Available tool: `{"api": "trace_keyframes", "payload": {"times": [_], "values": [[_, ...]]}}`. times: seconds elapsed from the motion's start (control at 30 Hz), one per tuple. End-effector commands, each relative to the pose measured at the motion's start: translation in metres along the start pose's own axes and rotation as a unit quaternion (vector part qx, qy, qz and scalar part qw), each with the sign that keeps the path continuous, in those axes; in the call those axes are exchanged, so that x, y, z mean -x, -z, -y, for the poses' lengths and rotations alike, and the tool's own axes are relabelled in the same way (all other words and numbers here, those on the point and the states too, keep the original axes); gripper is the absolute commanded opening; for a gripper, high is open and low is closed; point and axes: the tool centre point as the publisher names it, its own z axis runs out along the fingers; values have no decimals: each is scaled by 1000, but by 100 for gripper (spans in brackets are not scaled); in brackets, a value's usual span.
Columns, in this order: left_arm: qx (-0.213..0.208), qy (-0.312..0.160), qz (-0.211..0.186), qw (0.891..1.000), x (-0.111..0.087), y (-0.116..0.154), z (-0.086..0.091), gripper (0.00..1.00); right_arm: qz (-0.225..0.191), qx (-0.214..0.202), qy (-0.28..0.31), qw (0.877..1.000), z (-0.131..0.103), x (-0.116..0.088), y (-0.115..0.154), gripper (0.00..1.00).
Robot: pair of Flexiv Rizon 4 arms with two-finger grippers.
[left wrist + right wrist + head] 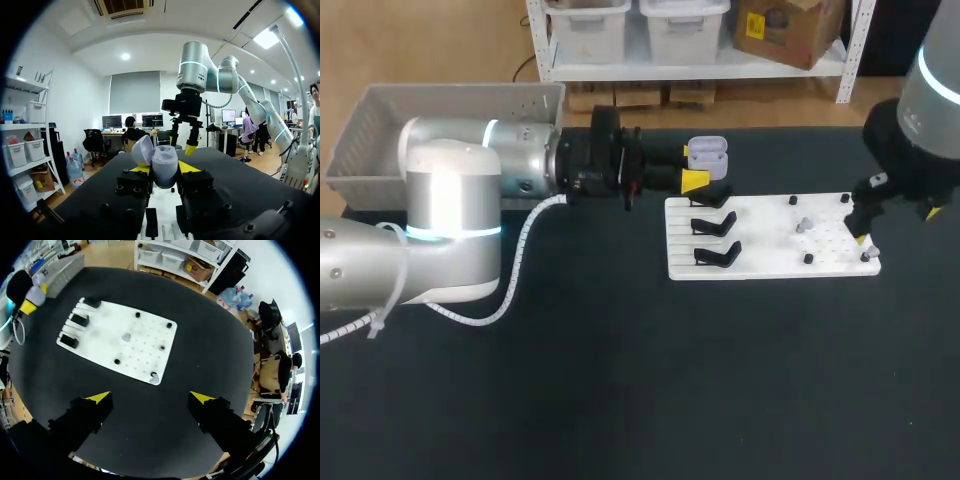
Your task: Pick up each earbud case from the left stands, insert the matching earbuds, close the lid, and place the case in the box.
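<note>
My left gripper (695, 167) is shut on a pale lilac earbud case (708, 152) with its lid open, held level above the far left corner of the white board (760, 225). In the left wrist view the case (159, 162) sits between the yellow tips of that gripper (162, 167). Black stands (717, 238) line the board's left side, and small earbuds (803, 226) rest on its right part. My right gripper (860, 230) hangs open above the board's right edge. In the right wrist view its fingers (150, 399) stand wide apart, high over the board (100, 347) and an earbud (154, 376).
A grey plastic box (380, 125) stands at the far left of the black table. Small black pegs (808, 258) dot the board's right part. The near half of the table is bare dark surface.
</note>
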Motion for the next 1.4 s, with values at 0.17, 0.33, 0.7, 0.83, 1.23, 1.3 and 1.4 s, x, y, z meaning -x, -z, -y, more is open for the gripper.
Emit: {"api": "trace_keyframes", "payload": {"times": [0.17, 0.33, 0.7, 0.83, 1.23, 1.3, 1.4], "values": [[2, -1, 1, 1000, -1, 0, 1, 0, -15, 1, 14, 1000, -6, 10, -37, 100], [2, -1, 1, 1000, -1, 0, 1, 0, -16, 25, 17, 999, -8, 7, -50, 100], [2, -1, 1, 1000, -1, 0, 1, 0, -15, 47, 23, 999, -6, 3, -62, 51], [2, -1, 1, 1000, -1, 0, 1, 0, -13, 48, 28, 998, -9, 1, -65, 48], [2, -1, 1, 1000, -1, 0, 1, 0, -7, 34, 37, 999, -6, 3, -70, 45], [2, -1, 1, 1000, -1, 0, 1, 0, -6, 34, 37, 999, -5, 4, -71, 43], [2, -1, 1, 1000, -1, 0, 1, 0, -4, 31, 36, 999, -3, 4, -72, 42]]}}
